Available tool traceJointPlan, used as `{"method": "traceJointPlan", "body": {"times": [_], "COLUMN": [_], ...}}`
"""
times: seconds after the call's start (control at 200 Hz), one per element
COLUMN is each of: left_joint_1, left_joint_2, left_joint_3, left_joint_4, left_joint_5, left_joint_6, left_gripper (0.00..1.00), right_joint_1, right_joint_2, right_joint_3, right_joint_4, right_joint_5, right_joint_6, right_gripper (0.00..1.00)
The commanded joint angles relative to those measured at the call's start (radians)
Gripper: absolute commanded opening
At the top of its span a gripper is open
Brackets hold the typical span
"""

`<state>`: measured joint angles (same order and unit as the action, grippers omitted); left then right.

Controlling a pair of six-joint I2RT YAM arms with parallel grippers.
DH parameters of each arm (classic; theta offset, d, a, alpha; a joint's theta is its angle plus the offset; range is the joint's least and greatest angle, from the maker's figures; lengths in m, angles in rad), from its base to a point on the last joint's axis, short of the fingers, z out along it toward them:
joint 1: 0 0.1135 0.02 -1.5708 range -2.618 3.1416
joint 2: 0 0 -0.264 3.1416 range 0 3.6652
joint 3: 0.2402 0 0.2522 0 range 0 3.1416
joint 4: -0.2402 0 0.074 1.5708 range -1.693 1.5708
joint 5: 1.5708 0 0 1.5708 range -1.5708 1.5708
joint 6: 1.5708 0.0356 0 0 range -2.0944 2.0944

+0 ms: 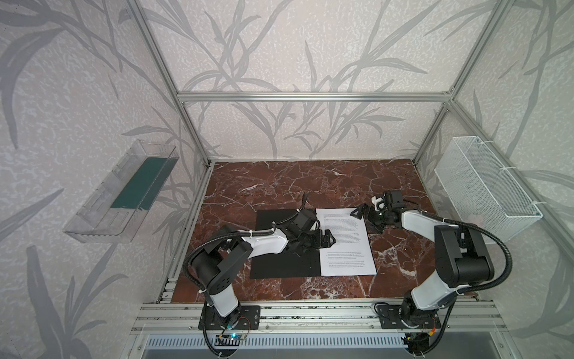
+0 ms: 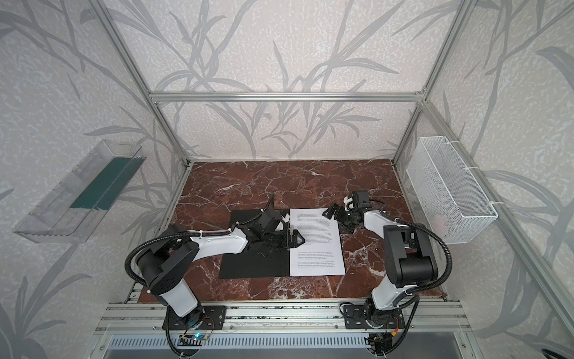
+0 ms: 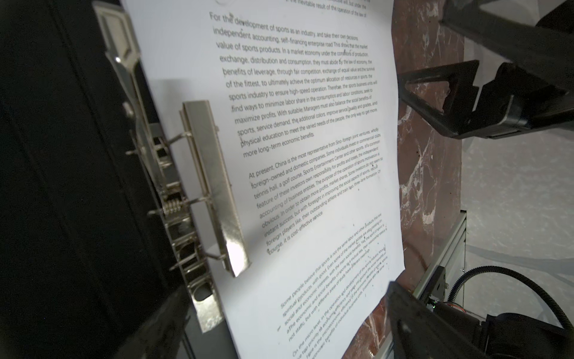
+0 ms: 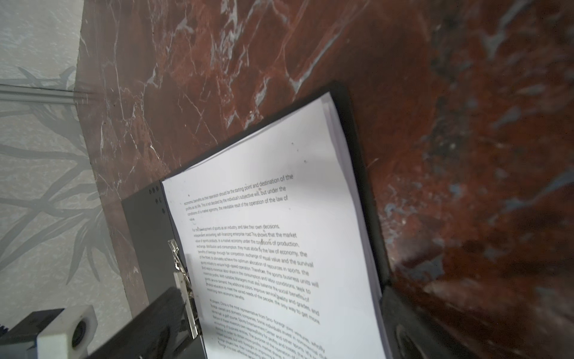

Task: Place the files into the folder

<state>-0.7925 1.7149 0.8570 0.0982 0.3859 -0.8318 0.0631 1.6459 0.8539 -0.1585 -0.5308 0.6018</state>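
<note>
The folder (image 1: 279,267) lies open on the table in both top views, black inside up (image 2: 248,267). The files (image 1: 351,248) sit as a squared stack of printed white sheets on its right half (image 2: 320,251). A metal spine clip (image 3: 214,186) runs along the stack's inner edge, its bar over the top sheet (image 3: 310,186). My left gripper (image 1: 327,238) hovers open over the spine and that edge. My right gripper (image 1: 366,220) hangs open above the stack's far right corner (image 4: 279,217). Neither gripper holds anything.
The red marble table (image 1: 310,183) is fenced by aluminium frame posts. A clear plastic bin (image 1: 124,199) hangs on the left wall. A white wire basket (image 1: 484,186) hangs on the right wall, close to the right arm's elbow.
</note>
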Motion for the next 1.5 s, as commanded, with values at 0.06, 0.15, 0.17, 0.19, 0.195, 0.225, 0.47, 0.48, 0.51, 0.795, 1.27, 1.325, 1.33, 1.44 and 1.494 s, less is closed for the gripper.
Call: {"method": "traceJointPlan", "body": {"times": [0.06,0.15,0.17,0.19,0.195,0.225,0.47,0.48,0.51,0.795,1.27,1.325,1.33,1.44,1.494], "left_joint_1": [0.026,0.051,0.055,0.061,0.062,0.071,0.218,0.221,0.228,0.287,0.307,0.309,0.308,0.311,0.311], "left_joint_2": [-0.069,-0.133,-0.144,-0.153,-0.155,-0.165,-0.106,-0.101,-0.084,0.125,0.254,0.262,0.262,0.276,0.281], "left_joint_3": [-0.005,-0.014,-0.013,-0.012,-0.012,-0.011,0.029,0.034,0.050,0.178,0.225,0.229,0.230,0.240,0.240], "left_joint_4": [-0.050,-0.094,-0.099,-0.104,-0.107,-0.110,-0.067,-0.065,-0.065,-0.019,0.099,0.110,0.110,0.128,0.152], "left_joint_5": [-0.034,-0.013,-0.005,0.001,0.004,0.014,0.223,0.229,0.247,0.387,0.462,0.465,0.465,0.477,0.489], "left_joint_6": [-0.006,0.029,0.038,0.047,0.050,0.061,0.120,0.125,0.138,0.162,0.130,0.124,0.125,0.118,0.102], "left_gripper": [0.99,0.99,0.99,0.99,0.99,0.99,0.99,0.99,0.99,0.99,0.99,0.99,0.99,0.99,0.99], "right_joint_1": [-0.019,-0.018,-0.016,-0.014,-0.013,-0.007,0.020,0.020,0.020,0.022,0.023,0.023,0.023,0.023,0.023], "right_joint_2": [-0.075,-0.169,-0.191,-0.217,-0.223,-0.262,-0.532,-0.544,-0.578,-0.718,-0.713,-0.709,-0.709,-0.700,-0.695], "right_joint_3": [0.025,-0.002,-0.013,-0.023,-0.025,-0.042,-0.214,-0.222,-0.248,-0.425,-0.448,-0.447,-0.447,-0.449,-0.449], "right_joint_4": [-0.085,-0.115,-0.117,-0.120,-0.122,-0.132,-0.139,-0.133,-0.119,0.152,0.211,0.211,0.211,0.216,0.218], "right_joint_5": [0.078,0.134,0.140,0.149,0.150,0.162,0.072,0.062,0.039,-0.119,-0.153,-0.153,-0.154,-0.158,-0.158], "right_joint_6": [-0.019,-0.025,-0.026,-0.028,-0.029,-0.036,-0.098,-0.100,-0.110,-0.029,0.000,0.000,0.000,0.003,0.003], "right_gripper": [0.99,0.99,0.99,0.99,0.99,0.99,0.99,0.99,0.99,0.99,0.99,0.99,0.99,0.99,0.99]}}
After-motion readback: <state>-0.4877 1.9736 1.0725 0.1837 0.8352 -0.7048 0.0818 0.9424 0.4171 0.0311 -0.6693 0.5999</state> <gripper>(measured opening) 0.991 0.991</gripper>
